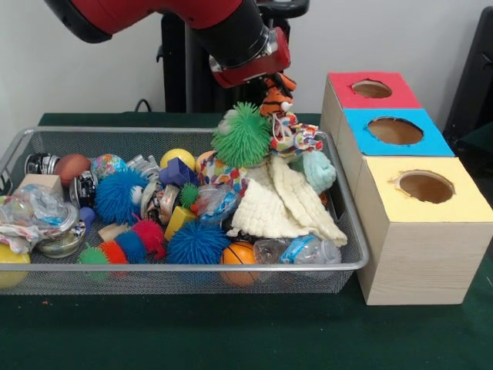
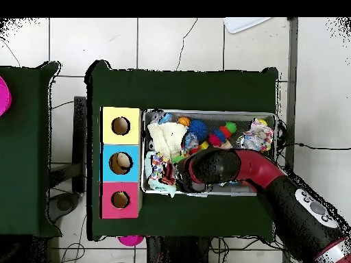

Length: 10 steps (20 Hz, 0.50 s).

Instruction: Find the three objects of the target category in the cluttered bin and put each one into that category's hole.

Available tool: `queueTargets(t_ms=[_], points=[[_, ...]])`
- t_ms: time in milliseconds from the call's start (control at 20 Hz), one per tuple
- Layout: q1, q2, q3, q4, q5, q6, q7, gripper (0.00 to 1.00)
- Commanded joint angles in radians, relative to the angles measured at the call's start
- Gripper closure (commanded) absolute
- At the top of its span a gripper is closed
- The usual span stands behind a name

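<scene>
Silver wire mesh forms the bin [image 1: 31, 142], a wide shallow basket with a rounded rim, and it lies directly beneath our gripper [image 1: 276, 86], on the green cloth counter [image 1: 231, 331]. The gripper hangs above the bin's far end. It appears pressed together on an orange-and-black striped plush toy [image 1: 276, 99], though the fingers are hidden by the wrist, so we hedge on how firm that pinch is.

Just beside the gripper sits a spiky green rubber ball [image 1: 243, 135]. Below it are a patterned cloth scrap [image 1: 296, 137] and a cream waffle-textured cloth [image 1: 285, 206]. Off to one side stand three wooden boxes, with a red top [image 1: 347, 96], a blue top [image 1: 416, 142] and a yellow top [image 1: 462, 204], each with a round hole.

Our worry is a snag. The limp toy seems to trail against the patterned scrap, so lifting could drag that fabric out too, or the soft plush could slip free mid-carry and fall back among the clutter.
</scene>
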Motion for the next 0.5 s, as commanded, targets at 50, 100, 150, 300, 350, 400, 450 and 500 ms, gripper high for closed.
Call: queueTargets(t_ms=[50, 100, 150, 300, 350, 400, 450, 500], points=[[0.034, -0.035, 0.023, 0.075, 0.06, -0.041, 0.031, 1.0], [0.038, -0.039, 0.023, 0.081, 0.062, -0.05, 0.035, 1.0], [0.043, -0.04, 0.021, 0.083, 0.064, -0.057, 0.038, 1.0], [0.054, -0.045, 0.016, 0.089, 0.072, -0.074, 0.044, 1.0], [0.056, -0.05, 0.017, 0.106, 0.074, -0.089, 0.052, 1.0], [0.061, -0.053, 0.015, 0.111, 0.077, -0.098, 0.058, 1.0], [0.065, -0.054, 0.012, 0.12, 0.077, -0.11, 0.063, 1.0], [0.07, -0.054, 0.01, 0.123, 0.078, -0.12, 0.069, 1.0]])
